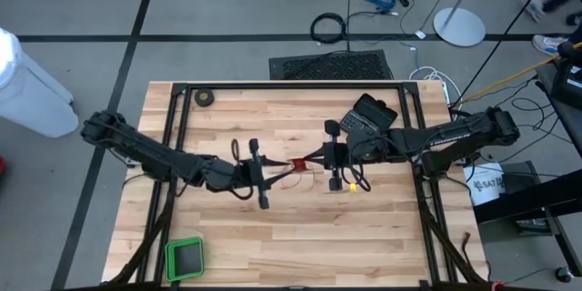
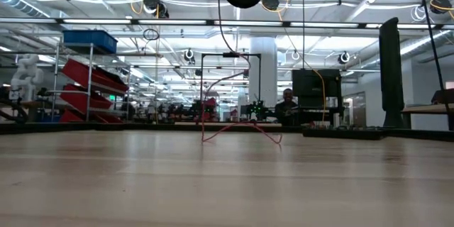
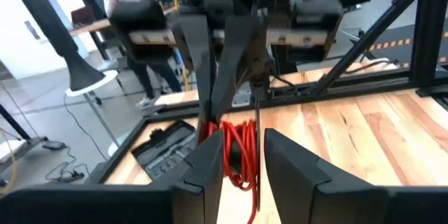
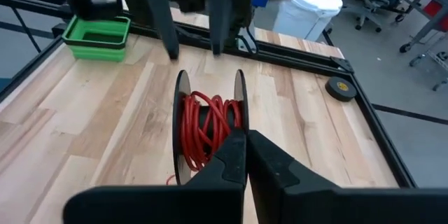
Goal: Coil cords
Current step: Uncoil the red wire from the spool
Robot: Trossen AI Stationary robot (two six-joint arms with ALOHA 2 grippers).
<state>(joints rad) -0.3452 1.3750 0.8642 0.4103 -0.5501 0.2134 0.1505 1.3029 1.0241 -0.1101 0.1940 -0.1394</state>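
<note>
Both arms reach in from opposite sides and meet nose to nose over the middle of the bench. The left pincer [image 1: 273, 175] points toward the right arm, its fingers [image 3: 210, 164] standing a little apart. The right pincer [image 1: 314, 161] faces it, fingers [image 4: 234, 154] pressed together at the tips. Both wrists are held roughly level.

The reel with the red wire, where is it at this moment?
In the high view, the reel hangs near the table's middle, between the left gripper and the right gripper, above the boards, with loose red wire trailing below.
</note>
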